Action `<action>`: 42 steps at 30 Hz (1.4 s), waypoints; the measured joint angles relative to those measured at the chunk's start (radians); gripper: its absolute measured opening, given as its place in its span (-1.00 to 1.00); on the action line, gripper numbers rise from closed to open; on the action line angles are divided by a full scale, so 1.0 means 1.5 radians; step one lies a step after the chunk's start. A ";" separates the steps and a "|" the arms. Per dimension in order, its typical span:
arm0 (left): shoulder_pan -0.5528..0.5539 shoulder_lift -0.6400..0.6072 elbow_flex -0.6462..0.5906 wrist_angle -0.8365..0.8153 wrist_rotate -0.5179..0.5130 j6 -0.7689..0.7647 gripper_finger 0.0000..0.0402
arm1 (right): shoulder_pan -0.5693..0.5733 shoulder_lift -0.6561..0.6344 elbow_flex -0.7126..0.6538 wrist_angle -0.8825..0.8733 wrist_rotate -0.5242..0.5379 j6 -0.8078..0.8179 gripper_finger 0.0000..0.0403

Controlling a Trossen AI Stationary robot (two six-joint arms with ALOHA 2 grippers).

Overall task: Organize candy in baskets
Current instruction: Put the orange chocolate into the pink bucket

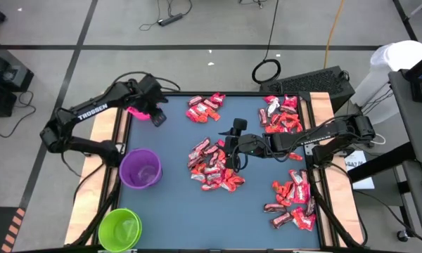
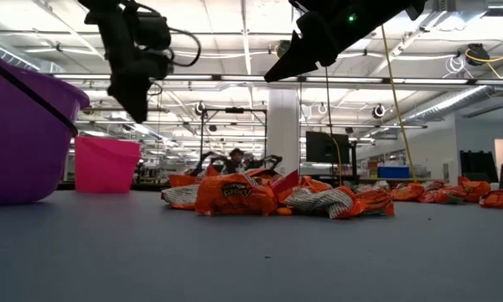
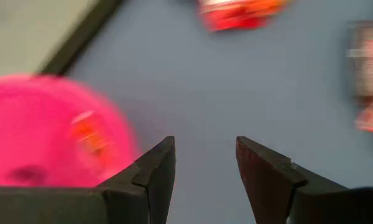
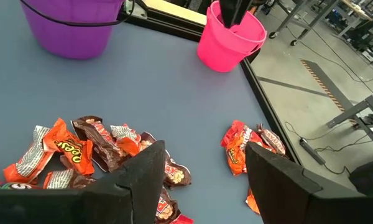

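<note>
A: Since the count goes view by view, start overhead. Where do the claws stand, and why?

B: Item one, left claw (image 1: 157,117): moving by the pink tub (image 1: 136,110) in the far left corner of the surface (image 1: 176,211), likely placed to drop a piece in. Item two, right claw (image 1: 232,144): over the middle pile of candy (image 1: 214,165), likely lined up for a pick. Purple tub (image 1: 141,169) and green tub (image 1: 119,228) sit down the left edge. Other candy heaps lie at the far middle, far right and near right.

A: Low view?

B: Both claws hang above the surface, touching nothing. Candy lies in a flat heap mid-surface; wrappers orange-red and silver, crumpled.

A: Left wrist?

B: Fingers (image 3: 155,171) parted, nothing between them. The pink tub is just beside them, with one orange-red piece (image 3: 90,137) seemingly inside. Loose pieces beyond are blurred.

A: Right wrist?

B: Fingers (image 4: 143,174) spread wide, empty, straddling the pile below. Wrappers: shiny orange-red, dark brown, some silver-white, flat and creased, overlapping. A small separate cluster (image 4: 245,149) lies near the edge. Purple tub shows no candy in it from here.
</note>
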 joint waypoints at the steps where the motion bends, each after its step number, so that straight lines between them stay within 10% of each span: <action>1: -0.017 0.000 0.000 0.013 0.013 0.000 -0.13 | 0.000 0.000 0.000 0.000 0.000 0.000 0.04; 18: -0.231 0.096 -0.001 0.286 -0.039 -0.029 -0.13 | 0.000 0.000 0.000 0.003 0.000 -0.006 0.04; 25: -0.237 0.220 -0.001 0.393 -0.194 0.029 -0.13 | 0.006 -0.020 0.000 -0.014 0.009 -0.041 0.04; 42: -0.153 0.385 0.000 0.472 -0.136 0.147 -0.13 | 0.009 -0.088 0.000 -0.069 0.002 -0.002 0.04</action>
